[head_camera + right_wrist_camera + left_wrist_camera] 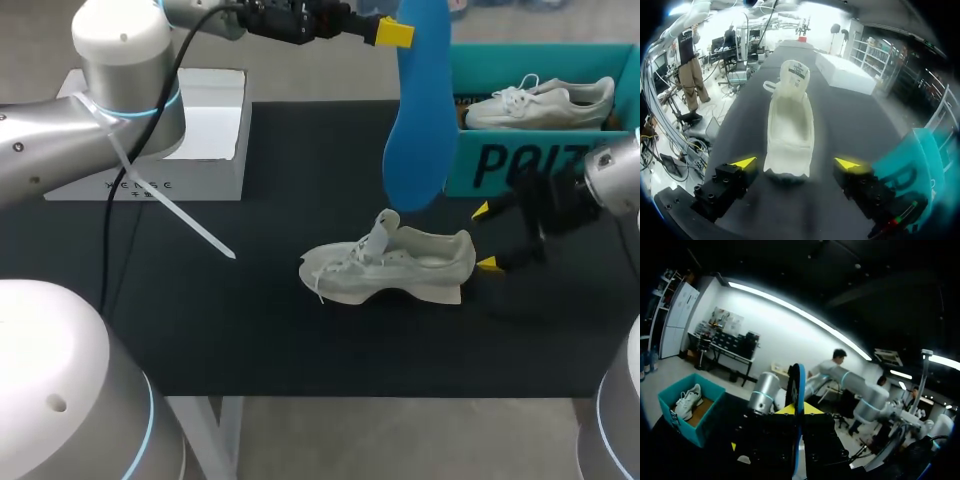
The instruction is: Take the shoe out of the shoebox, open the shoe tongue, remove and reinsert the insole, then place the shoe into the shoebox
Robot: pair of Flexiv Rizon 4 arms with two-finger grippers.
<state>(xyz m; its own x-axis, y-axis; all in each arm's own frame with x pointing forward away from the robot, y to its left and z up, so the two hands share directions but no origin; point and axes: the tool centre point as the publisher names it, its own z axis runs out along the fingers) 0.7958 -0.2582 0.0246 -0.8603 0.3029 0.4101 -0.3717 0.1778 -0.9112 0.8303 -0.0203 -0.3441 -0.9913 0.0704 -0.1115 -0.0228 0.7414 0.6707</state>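
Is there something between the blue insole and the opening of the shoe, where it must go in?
Nothing visible. The blue insole hangs from the left gripper, clear of the shoe. Its tongue stands up, the opening looks bare, and the open right gripper is behind the heel.

Our left arm [60, 140] and right arm [615, 170] are smooth silver tubes with white rounded caps and thin blue rings. A black cable [172, 70] runs along the left one; our left gripper [398, 32] and right gripper [486, 238] are black, blocky and yellow-tipped.
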